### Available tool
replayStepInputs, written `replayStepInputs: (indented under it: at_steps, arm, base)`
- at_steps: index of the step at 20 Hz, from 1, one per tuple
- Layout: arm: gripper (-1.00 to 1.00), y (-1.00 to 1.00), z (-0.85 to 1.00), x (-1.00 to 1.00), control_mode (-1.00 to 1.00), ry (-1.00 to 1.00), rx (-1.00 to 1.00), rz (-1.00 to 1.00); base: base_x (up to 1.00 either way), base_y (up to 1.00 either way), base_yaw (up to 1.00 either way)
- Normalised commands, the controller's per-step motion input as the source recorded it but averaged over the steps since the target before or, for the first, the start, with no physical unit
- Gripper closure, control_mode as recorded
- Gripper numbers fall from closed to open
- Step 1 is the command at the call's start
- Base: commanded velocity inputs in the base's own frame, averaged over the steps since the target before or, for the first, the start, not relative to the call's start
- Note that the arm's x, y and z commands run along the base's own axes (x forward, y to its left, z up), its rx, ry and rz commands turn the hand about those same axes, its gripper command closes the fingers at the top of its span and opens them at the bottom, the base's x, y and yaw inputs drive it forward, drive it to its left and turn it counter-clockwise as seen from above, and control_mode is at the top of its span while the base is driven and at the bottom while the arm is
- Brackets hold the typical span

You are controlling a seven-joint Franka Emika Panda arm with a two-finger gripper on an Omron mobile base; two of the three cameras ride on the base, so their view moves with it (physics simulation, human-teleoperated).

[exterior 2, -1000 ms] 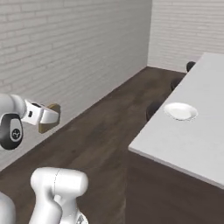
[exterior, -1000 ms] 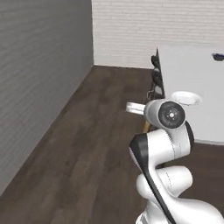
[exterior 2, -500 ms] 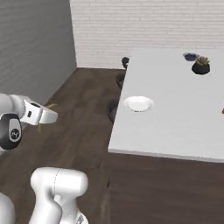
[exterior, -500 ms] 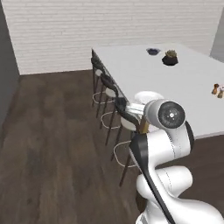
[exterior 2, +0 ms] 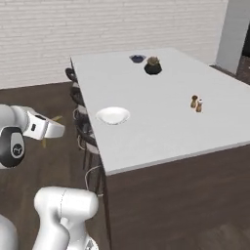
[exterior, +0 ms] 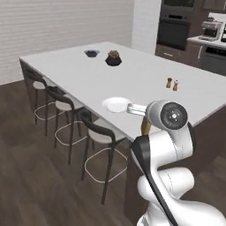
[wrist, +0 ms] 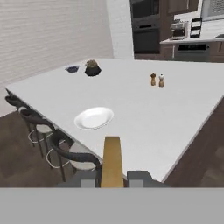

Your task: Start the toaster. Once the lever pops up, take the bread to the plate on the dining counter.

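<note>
The tool (wrist: 112, 178) pinches the bread (wrist: 112, 161) edge-on, off the surface (wrist: 144, 109) at its near edge. The plate (wrist: 93, 118) sits on that surface, at 11 o'clock from the bread.

No text, label, brand or number can be read here — not on anything.

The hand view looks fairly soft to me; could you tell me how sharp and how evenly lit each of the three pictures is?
Hand view: soft throughout, flat even light, the bread seen edge-on between the finger tips, the plate faintly shaded. Left base view: blurry, the dining counter glare-free, the plate pale against it. Right base view: similar softness, the bread indistinct against the dark floor.
</note>
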Motion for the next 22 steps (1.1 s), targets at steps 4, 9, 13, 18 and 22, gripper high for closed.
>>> replayStepInputs:
  at_steps: [4,9,13,18,22]
  arm:
    - [1.0,0.0,0.0,0.0,1.0,0.0,0.0,0.0]
    - [1.0,0.0,0.0,0.0,1.0,0.0,0.0,0.0]
    - [1.0,0.0,0.0,0.0,1.0,0.0,0.0,0.0]
    - [1.0,0.0,0.0,0.0,1.0,0.0,0.0,0.0]
    - [1.0,0.0,0.0,0.0,1.0,0.0,0.0,0.0]
  base:
    - [0.2,0.86,-0.64]
    - [0.19,0.82,-0.61]
    - [0.23,0.77,-0.59]
    - [0.25,0.74,-0.55]
    - [0.21,0.7,-0.52]
